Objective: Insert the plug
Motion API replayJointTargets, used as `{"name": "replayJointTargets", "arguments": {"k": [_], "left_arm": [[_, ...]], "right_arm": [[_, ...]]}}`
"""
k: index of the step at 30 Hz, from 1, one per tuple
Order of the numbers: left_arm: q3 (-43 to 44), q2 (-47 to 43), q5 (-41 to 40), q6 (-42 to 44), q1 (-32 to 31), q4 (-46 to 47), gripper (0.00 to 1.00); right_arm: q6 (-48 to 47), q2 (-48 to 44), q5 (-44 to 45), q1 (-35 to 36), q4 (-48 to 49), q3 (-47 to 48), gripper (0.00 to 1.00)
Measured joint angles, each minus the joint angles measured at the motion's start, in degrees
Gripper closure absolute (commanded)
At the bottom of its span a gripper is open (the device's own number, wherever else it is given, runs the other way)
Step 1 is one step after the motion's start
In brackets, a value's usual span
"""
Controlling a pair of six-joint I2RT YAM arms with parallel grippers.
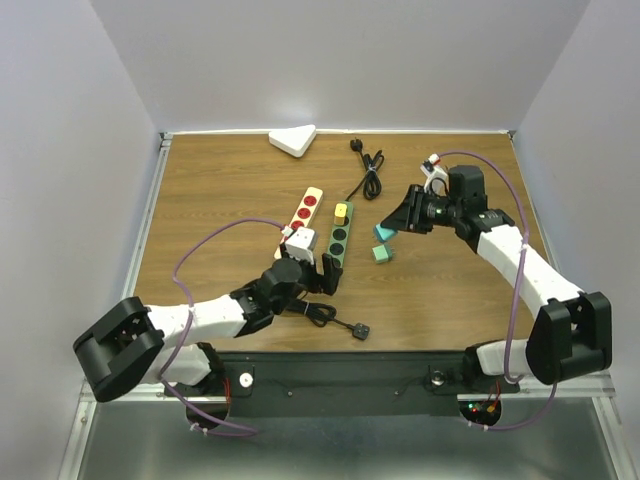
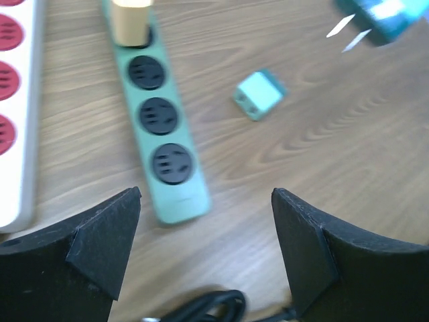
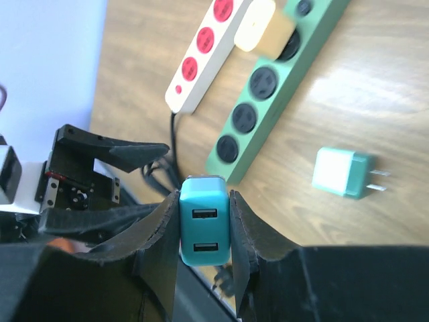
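A green power strip (image 1: 337, 240) lies mid-table with a yellow plug (image 1: 342, 211) in its far socket; three sockets stand empty (image 2: 164, 117). My right gripper (image 1: 400, 222) is shut on a teal USB charger (image 3: 204, 230) and holds it above the table to the right of the strip; its prongs show in the left wrist view (image 2: 382, 17). A second, paler charger (image 1: 381, 254) lies loose on the wood (image 3: 343, 172) right of the strip. My left gripper (image 1: 325, 275) is open and empty at the strip's near end (image 2: 204, 248).
A white strip with red sockets (image 1: 305, 212) lies left of the green one. A black cable with a plug (image 1: 360, 331) lies under my left gripper. A coiled black cable (image 1: 370, 170) and a white triangular object (image 1: 293, 139) lie at the back.
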Motion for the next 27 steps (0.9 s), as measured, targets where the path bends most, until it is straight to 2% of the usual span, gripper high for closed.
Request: {"name": "replayJointTargets", "arguments": {"k": [6, 13, 22, 27], "left_arm": [[-2.4, 5.4, 8.3, -0.6, 6.3, 6.7, 0.10], [-2.4, 14.5, 18.0, -2.3, 8.0, 15.0, 0.10], [-3.4, 15.5, 17.7, -4.9, 8.2, 18.4, 0.10], [-7.6, 7.7, 12.3, -5.4, 8.2, 16.0, 0.09]], "right_arm": [[0.7, 1.5, 4.2, 0.0, -0.5, 1.5, 1.00], [1.3, 1.4, 6.8, 0.0, -0.9, 1.5, 1.00], [1.5, 1.2, 7.9, 0.0, -1.9, 1.5, 1.00], [1.4, 1.2, 7.9, 0.0, -2.0, 1.5, 0.99]]}}
